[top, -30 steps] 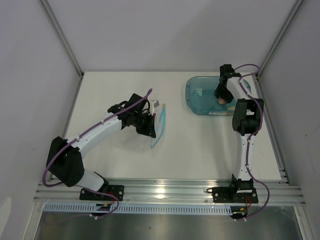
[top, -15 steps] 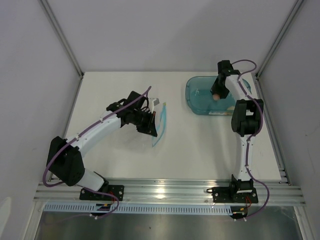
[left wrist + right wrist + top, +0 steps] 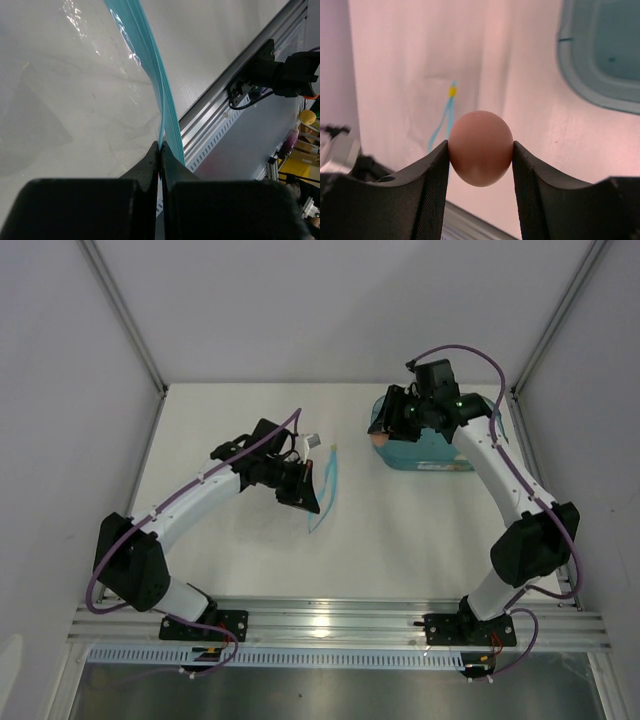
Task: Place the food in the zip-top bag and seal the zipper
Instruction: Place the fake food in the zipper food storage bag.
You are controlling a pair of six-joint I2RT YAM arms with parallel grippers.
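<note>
Two items being gripped over white table [image 3: 250,560]. Teal tub [image 3: 440,455] sitting upper right of overhead frame. Left gripper [image 3: 160,147], jaws pressed together, pinching clear zip-top bag [image 3: 75,100] by blue zipper [image 3: 152,70], centre-left of overhead frame. Right gripper [image 3: 481,150] clasping peach-pink egg-shaped food piece [image 3: 481,145], hovering just left of tub rim.

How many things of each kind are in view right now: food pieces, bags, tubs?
Food pieces: 1, the pink egg, gripped in the right tool
Bags: 1, the clear bag, pinched at its blue strip by the left tool
Tubs: 1, the teal tub, its inside partly hidden
Total: 3
</note>
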